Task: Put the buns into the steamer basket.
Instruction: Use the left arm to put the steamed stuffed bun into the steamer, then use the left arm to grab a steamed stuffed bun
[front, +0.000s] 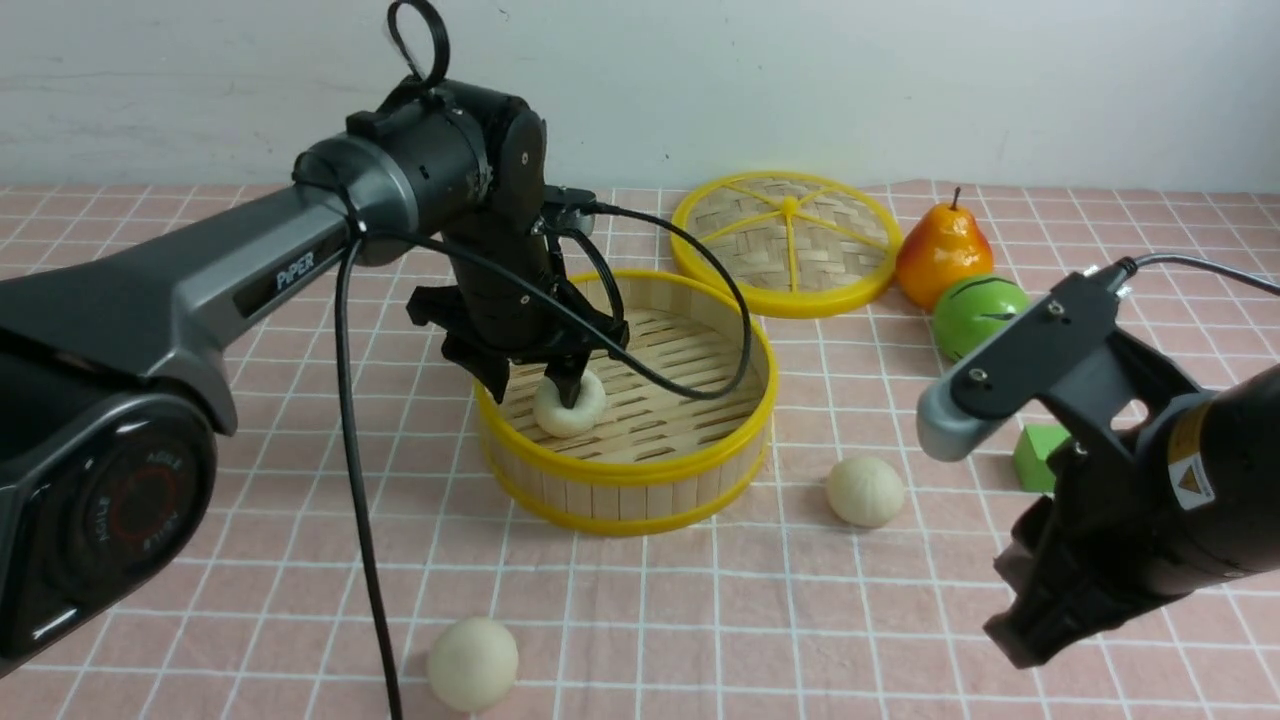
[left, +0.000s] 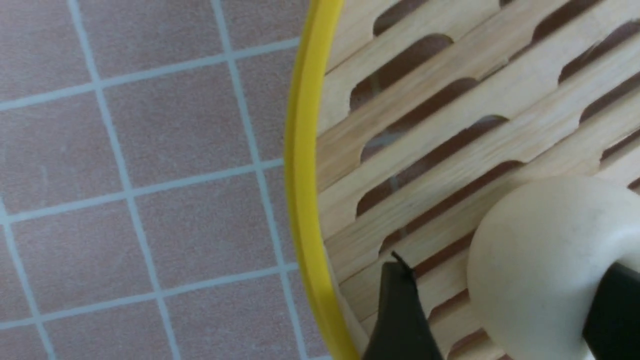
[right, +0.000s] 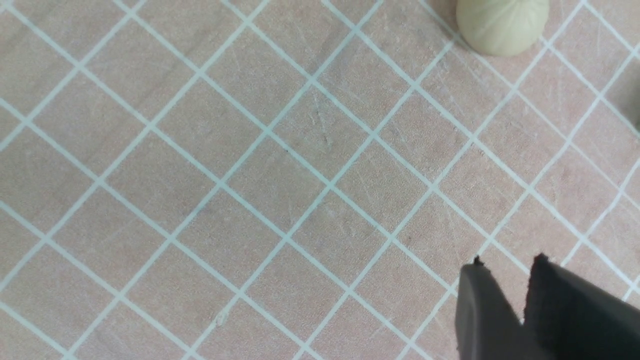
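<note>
While one bun (front: 568, 405) lies on the slatted floor of the steamer basket (front: 620, 472), close to the wall on the robot's left, the left jaws are seen lowered inside the basket and standing wide, with one jaw on top of the bun. One jaw is parted from the bun by a clear gap. The other is seen pressing into the middle of the bun's top. The bun is not gripped.

The basket is set near the middle of a pink checked desk (front: 760, 620). Two buns are left outside it. A second bun (front: 865, 490) is placed on the desk just beside the basket, on the robot's right. A third bun (front: 472, 663) is placed nearer the robot, well apart from the basket.

The right jaws are held above bare desk on the right, narrowed to a slim gap, with nothing between them. The second bun lies ahead of them, well apart.

The buns are judged to be light and soft, with a smooth round skin that may roll or dent. Each is best taken across its widest middle, with a jaw lowered on either side and closed gently.
</note>
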